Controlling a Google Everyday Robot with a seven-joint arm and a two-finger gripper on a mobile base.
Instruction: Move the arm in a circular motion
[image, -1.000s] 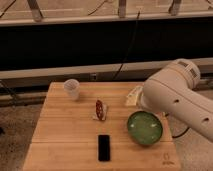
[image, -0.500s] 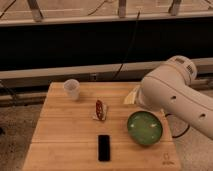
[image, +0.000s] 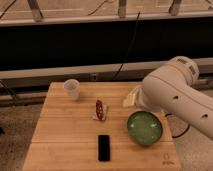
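The arm (image: 172, 95) is large, glossy and white, with thick rounded segments and small dark dots. It reaches in from the right edge over the right side of the wooden table (image: 60, 130). Its bulbous joint hangs just above and behind the green bowl (image: 144, 128). The gripper is partly in view, a pale piece at the left end of the arm.
On the table are a white cup (image: 72, 88) at the back left, a red snack packet (image: 100, 109) in the middle and a black phone (image: 104, 147) near the front. A dark wall with cables runs behind.
The arm has barely moved over the last second. The things on the table have not moved.
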